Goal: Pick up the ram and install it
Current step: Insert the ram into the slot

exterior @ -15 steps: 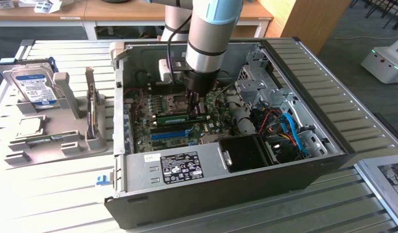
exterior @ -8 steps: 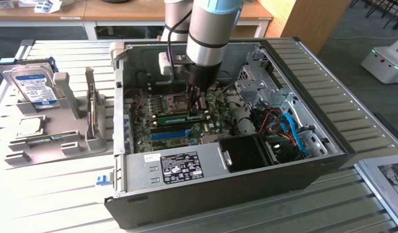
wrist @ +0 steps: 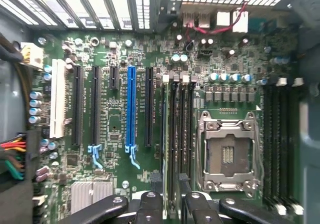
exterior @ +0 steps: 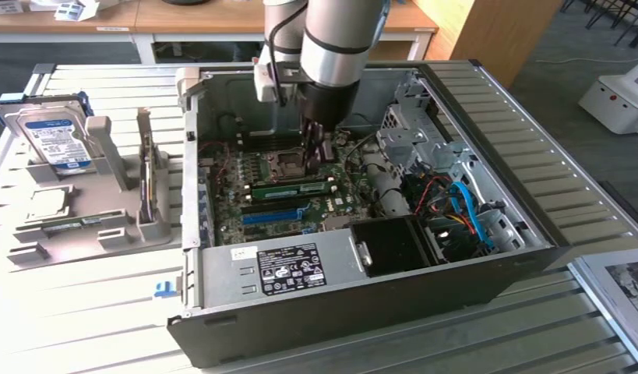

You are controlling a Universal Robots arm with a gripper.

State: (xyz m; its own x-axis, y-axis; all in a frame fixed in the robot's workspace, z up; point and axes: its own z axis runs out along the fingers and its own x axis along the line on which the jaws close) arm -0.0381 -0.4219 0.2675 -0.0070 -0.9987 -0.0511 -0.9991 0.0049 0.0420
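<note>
Currently we see the arm [exterior: 334, 39] reaching down into the open PC case [exterior: 505, 257], w/ the end effector [exterior: 319, 154] low over the motherboard [exterior: 334, 206]. Its 2 fingers [wrist: 150, 209] stand apart w/ nothing clamped between them. In the wrist view they sit on either side of a bank of memory slots [wrist: 184, 129], approx. over 1 end of that bank.

The ram [exterior: 290, 188] is inside the case: a long green stick w/ a white sticker. It stands on edge in 1 of those slots, between the blue slot [wrist: 131, 108] and the CPU socket [wrist: 227, 154]. In the wrist view a thin pale-green edge runs away from the gap between the fingers, which we take for the same stick seen edge-on. The fingers are near it, but we can't tell whether either touches it, or whether the slot's end clips are shut.

A 2nd bank of dark slots [wrist: 280, 134] lies on the far side of the CPU socket from the ram. A power supply [exterior: 287, 269] w/ a black label fills the near corner of the case, and blue cables [exterior: 470, 210] bunch toward the exterior view's right.

Outside the case, on the slatted counter [exterior: 90, 319] at the exterior view's left, a grey holder [exterior: 90, 226] carries a hard drive [exterior: 54, 140] w/ a blue label, propped upright. It is well apart from the end effector.
</note>
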